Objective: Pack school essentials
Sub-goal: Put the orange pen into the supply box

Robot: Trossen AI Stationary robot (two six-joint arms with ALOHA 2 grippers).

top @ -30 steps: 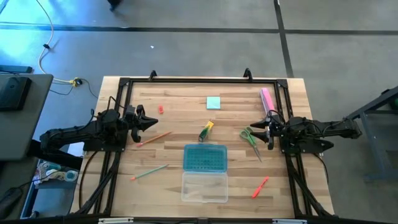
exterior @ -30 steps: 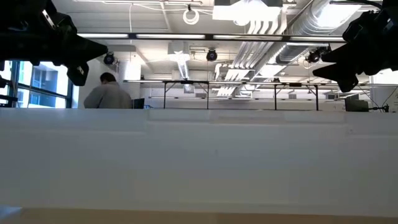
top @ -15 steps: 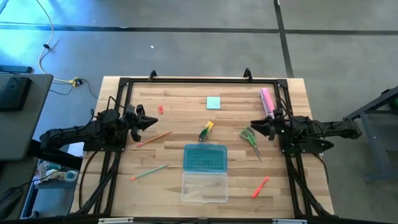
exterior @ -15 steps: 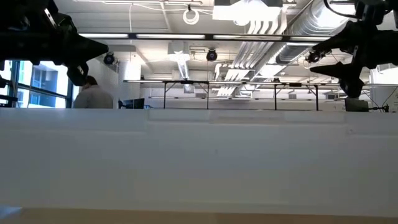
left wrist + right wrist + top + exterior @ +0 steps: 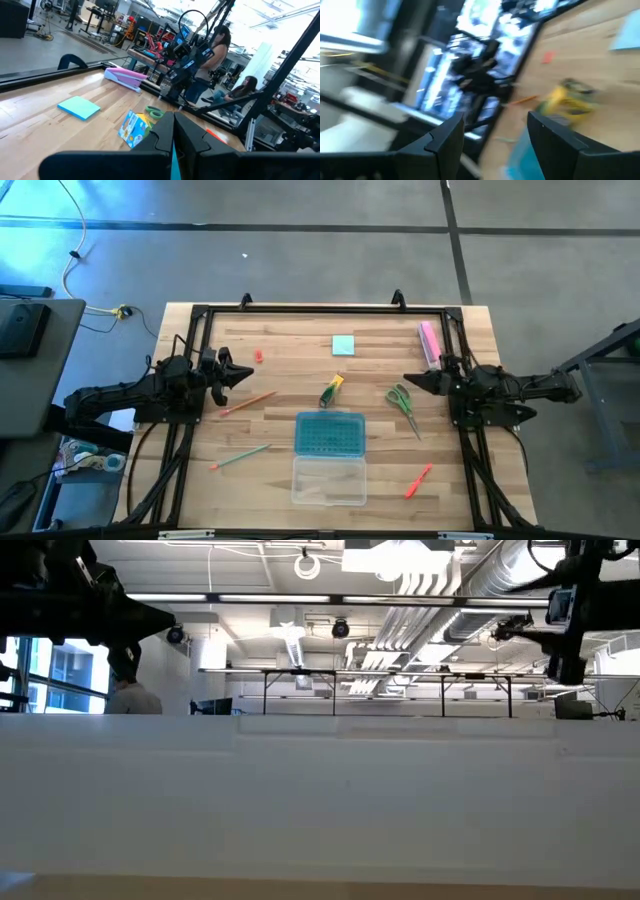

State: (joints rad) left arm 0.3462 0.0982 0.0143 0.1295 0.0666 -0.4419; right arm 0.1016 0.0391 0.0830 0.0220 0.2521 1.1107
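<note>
None of the school essentials is packed yet, as far as the views show: every piece lies loose on the table point(image 5: 300, 330) and the clear box point(image 5: 329, 479) sits with its teal lid point(image 5: 329, 432) swung back and nothing visible inside. The light-blue note pad point(image 5: 343, 345) rests near the far edge, the tiny red piece point(image 5: 258, 356) toward the left, and the yellow-green marker-like piece point(image 5: 331, 390) just beyond the lid. The green-handled scissors point(image 5: 404, 401) lie near the right gripper point(image 5: 410, 381), whose fingers stand partly apart around nothing, clear of the table. An orange pencil point(image 5: 246, 402) lies just beside the left gripper point(image 5: 248, 375), which is pinched closed and empty. A green pencil point(image 5: 240, 456) and an orange-red pen point(image 5: 418, 480) lie nearer the front, either side of the box. The whole job appears to remain, with the scissors a likely first pick for the right arm.
</note>
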